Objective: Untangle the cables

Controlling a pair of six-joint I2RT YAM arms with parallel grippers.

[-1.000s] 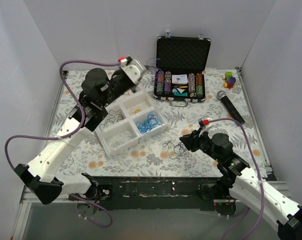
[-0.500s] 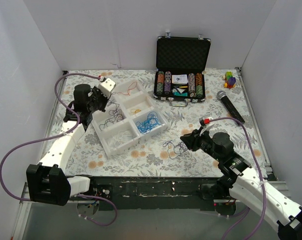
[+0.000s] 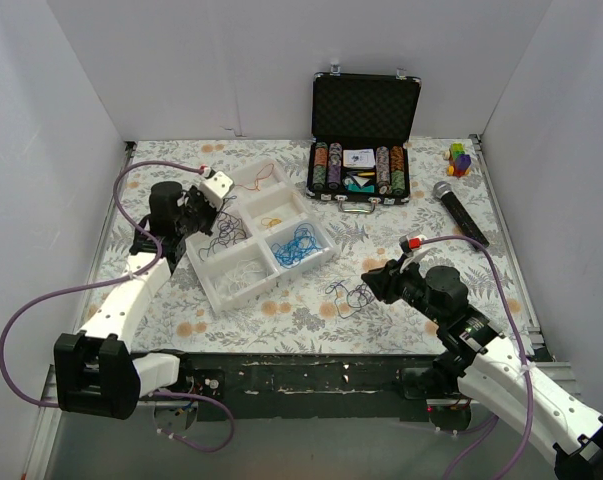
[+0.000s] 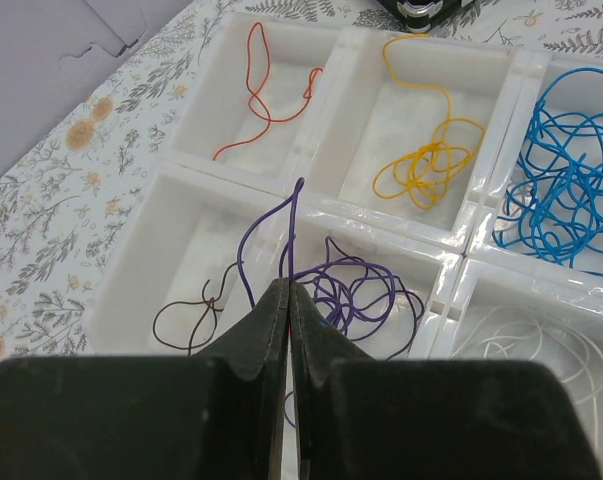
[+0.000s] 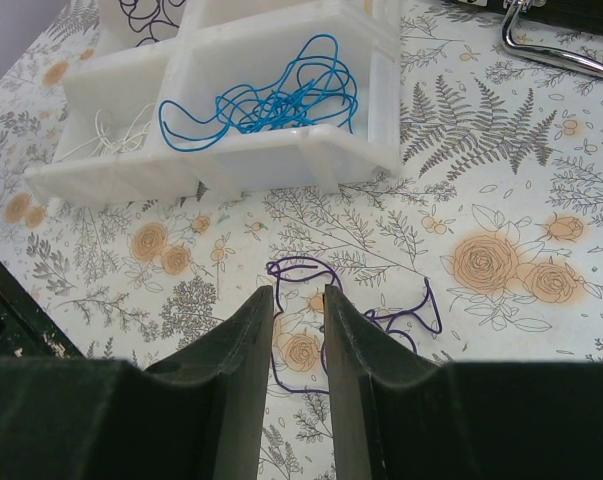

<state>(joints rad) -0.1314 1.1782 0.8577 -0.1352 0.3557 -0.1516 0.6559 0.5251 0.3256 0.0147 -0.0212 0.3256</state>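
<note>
Even, diffuse light from above is seen in all views. In the top view the white walls are rendered bright, and only soft, short shadows are cast. Glare is shown on the glossy dividers of the white tray (image 4: 381,215) at mid-frame. The left gripper (image 4: 287,292) and right gripper (image 5: 299,296) are rendered near-black, with little detail, along the lower edges. The purple cable (image 4: 292,230) is resolved crisply.

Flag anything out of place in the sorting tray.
Nothing: the brown cable lies in its own compartment, beside the purple cable's. Every visible compartment of the tray holds one colour.
</note>
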